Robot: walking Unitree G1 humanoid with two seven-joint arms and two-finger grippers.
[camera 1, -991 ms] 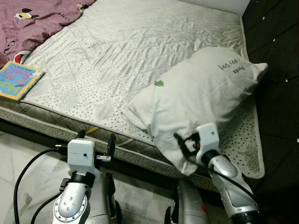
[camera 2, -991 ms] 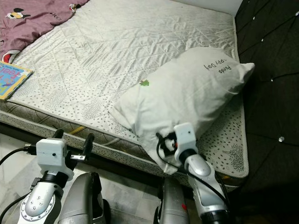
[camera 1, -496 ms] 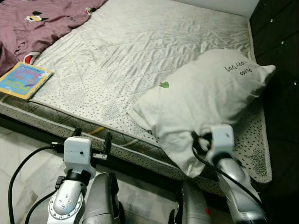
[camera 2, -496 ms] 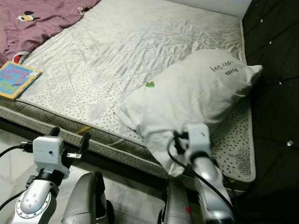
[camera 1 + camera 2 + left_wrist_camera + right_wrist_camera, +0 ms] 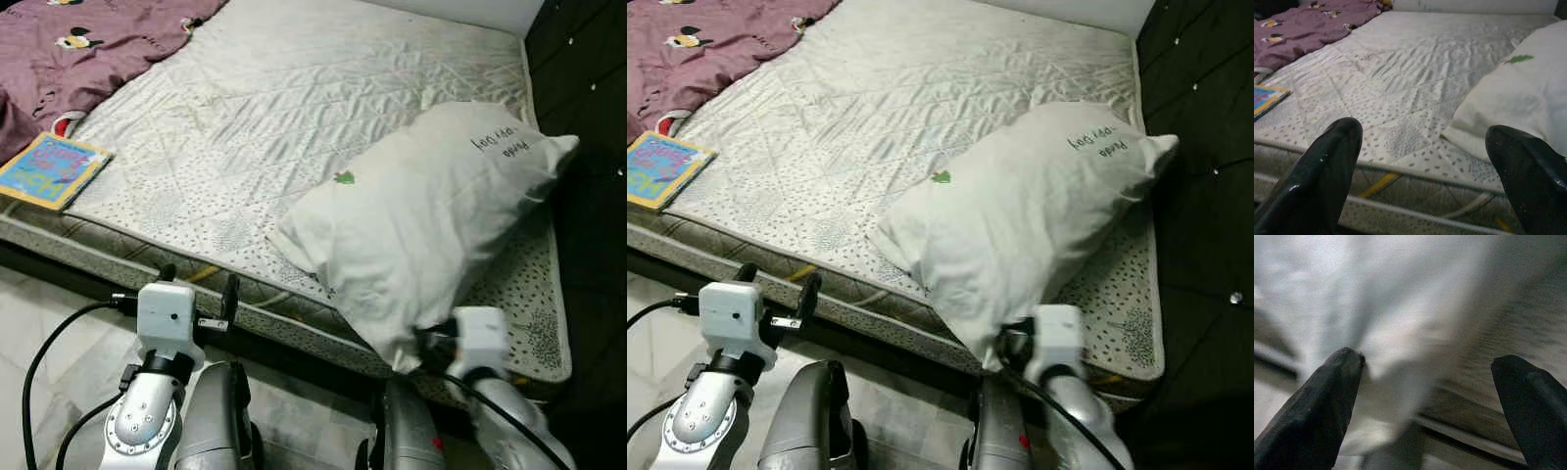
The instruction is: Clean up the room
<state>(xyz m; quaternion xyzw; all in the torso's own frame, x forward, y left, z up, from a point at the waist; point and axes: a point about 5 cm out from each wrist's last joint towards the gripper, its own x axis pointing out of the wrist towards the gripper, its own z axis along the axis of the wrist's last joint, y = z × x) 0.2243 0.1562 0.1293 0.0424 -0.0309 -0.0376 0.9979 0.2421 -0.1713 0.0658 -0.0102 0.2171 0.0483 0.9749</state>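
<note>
Head views, looking down on a bare quilted mattress (image 5: 294,108). White pillow (image 5: 421,225) lies on the headboard end of the bed, its long axis running from about 7 o'clock, at the near mattress edge, to 1 o'clock, toward the dark tufted headboard (image 5: 588,117). The near low corner of the pillow droops over the mattress edge.

Right gripper (image 5: 431,351) sits at that drooping corner, just below and at 5 o'clock from the pillow's middle. In the right wrist view its two black fingers (image 5: 1322,406) stand spread wide, released, with the blurred white cloth between them; whether the cloth touches a pad I cannot tell, the view is smeared. Nothing is pinched.

Left gripper (image 5: 196,294) hovers over the floor in front of the near mattress edge, fingers parted and empty; its wrist view shows the pillow (image 5: 1518,98) off beside one finger, well apart.

Relation that matters: the pillow lies at 11 to 12 o'clock from the right gripper, right against it, and at about 2 o'clock from the left gripper, well apart. Right arm is plainly the nearer.

Judgement: pillow looks set down near the head of the bed, slightly skewed. Other clutter sits far off at 10 o'clock: a children's book (image 5: 49,169) at the near left mattress edge, and a purple blanket (image 5: 88,44) bunched at the far left corner. The left arm is the closer one for those.
</note>
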